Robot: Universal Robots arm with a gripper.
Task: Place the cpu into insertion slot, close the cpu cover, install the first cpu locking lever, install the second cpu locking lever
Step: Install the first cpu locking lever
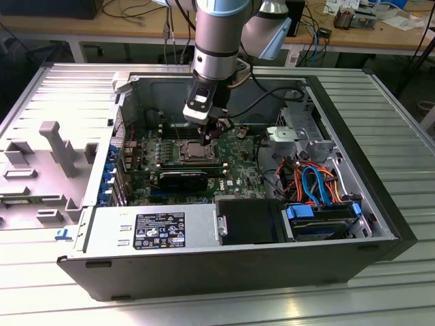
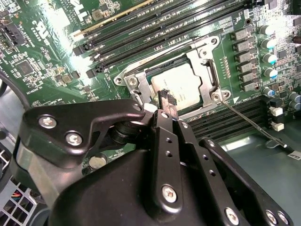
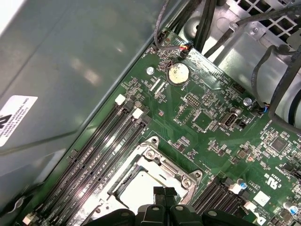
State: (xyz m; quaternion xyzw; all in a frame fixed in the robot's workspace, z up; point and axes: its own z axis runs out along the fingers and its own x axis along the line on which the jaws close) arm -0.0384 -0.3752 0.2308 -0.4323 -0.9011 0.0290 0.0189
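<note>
The cpu [image 2: 181, 87] lies flat in the insertion slot [image 2: 129, 81] on the green board, its silvery top showing through the window of the cpu cover [image 2: 207, 70], which rests down over it. My gripper [image 2: 167, 100] hovers just above the socket's edge with its black fingertips pressed together, holding nothing. A thin locking lever rod [image 2: 249, 120] runs out from one socket corner across the memory slots. In the first wrist view the gripper [image 3: 164, 192] sits over the cpu [image 3: 138, 188]. From the exterior view the gripper [image 1: 212, 132] hangs over the insertion slot [image 1: 197, 151].
Black memory slots [image 2: 155, 33] flank the socket. A black card [image 1: 183, 180] lies in front of the socket. The power supply [image 1: 153, 231] and drive bay with blue and orange cables [image 1: 312, 180] fill the near side. Case walls [image 1: 122, 122] ring the board.
</note>
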